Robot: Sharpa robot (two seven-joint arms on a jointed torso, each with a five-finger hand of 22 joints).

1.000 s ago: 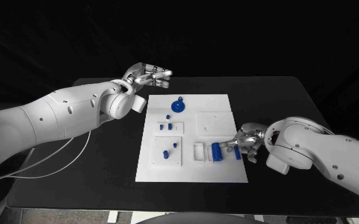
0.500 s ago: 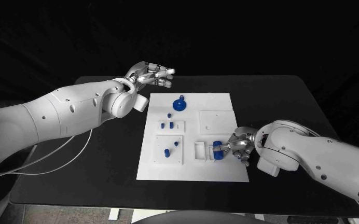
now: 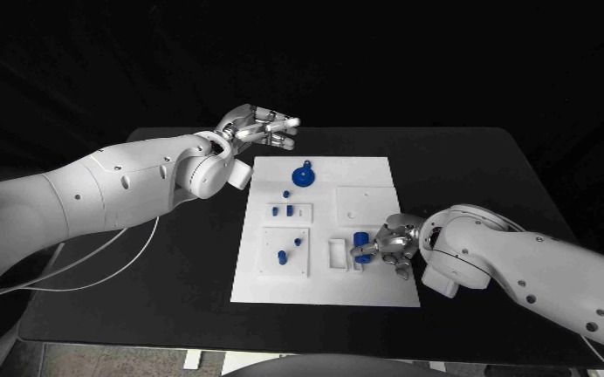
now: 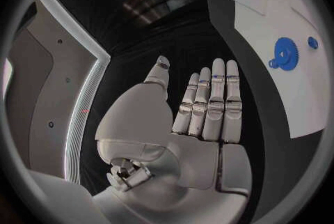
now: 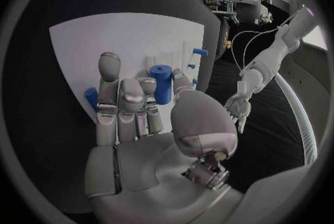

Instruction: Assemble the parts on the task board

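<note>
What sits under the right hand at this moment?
Under the right hand lies the task board, with a blue cylinder at its fingers and another blue part beside them. The fingers hide whether they grip it.

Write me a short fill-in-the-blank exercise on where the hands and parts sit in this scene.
1. The white task board lies on a ___ table.
2. The left robot hand hovers over the table beyond the board's far ___ corner.
3. The right robot hand works at the blue ___.
Missing: black; left; cylinder
</note>
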